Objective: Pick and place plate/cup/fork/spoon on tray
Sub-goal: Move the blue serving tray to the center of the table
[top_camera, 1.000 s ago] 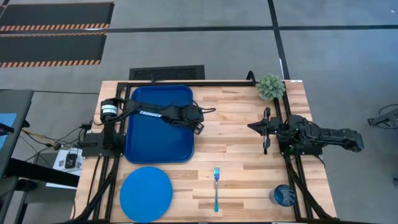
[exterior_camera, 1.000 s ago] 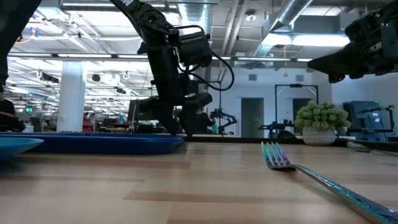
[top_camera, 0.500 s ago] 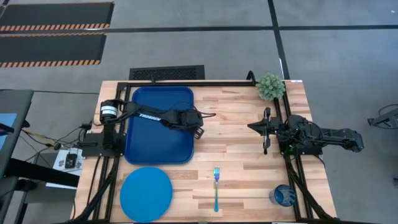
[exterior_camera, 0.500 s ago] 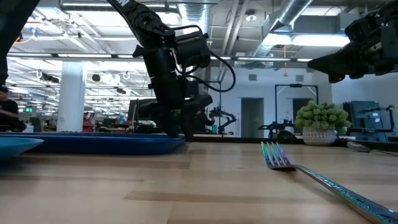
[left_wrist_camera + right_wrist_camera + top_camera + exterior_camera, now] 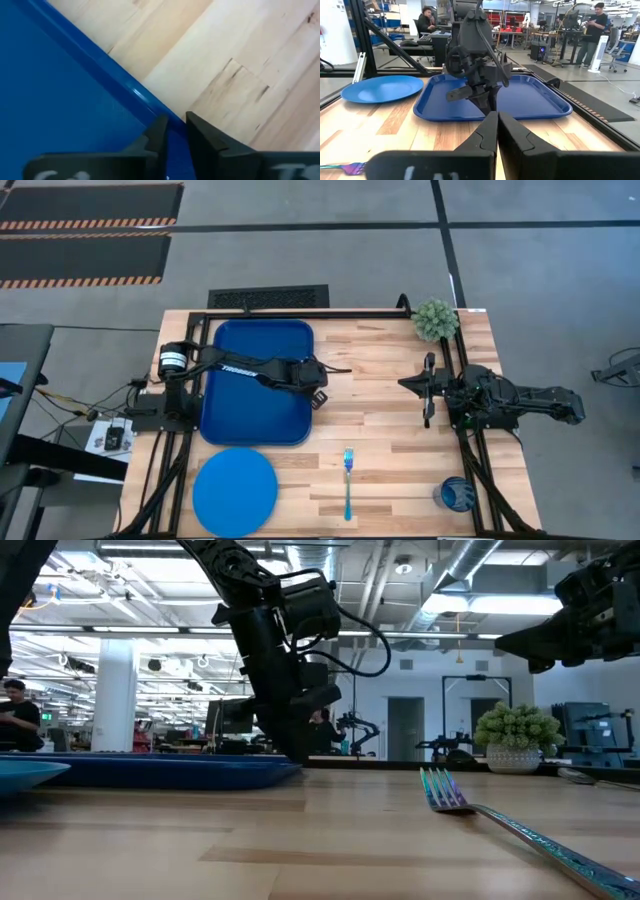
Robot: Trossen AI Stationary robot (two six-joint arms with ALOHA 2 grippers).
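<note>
Your tray [image 5: 250,395] lies at the table's left rear, with nothing on it. The plate [image 5: 235,491] sits on the wood just in front of the tray, at the table's front left. The fork [image 5: 348,481] lies near the front centre, tines toward the rear, and the cup [image 5: 456,495] stands at the front right corner. You have a spoon in sight at the right edge of the low view.

Your left gripper [image 5: 317,392] is at the tray's right rim. The left wrist view shows its fingers [image 5: 200,140] drawn close with a narrow gap, straddling the tray's raised edge [image 5: 120,82]; you cannot confirm from it that they pinch the rim. The low view shows that gripper [image 5: 300,745] down at the tray's edge, but the contact itself is hidden.

Your right gripper [image 5: 428,389] hangs above the table's right side, near a small potted plant [image 5: 436,319], well apart from the plate, fork and cup. Its fingers [image 5: 485,135] are together and hold nothing.

The right wrist and low views show people [image 5: 427,20] at desks beyond the table. The low view cuts off the plate at its left margin.
</note>
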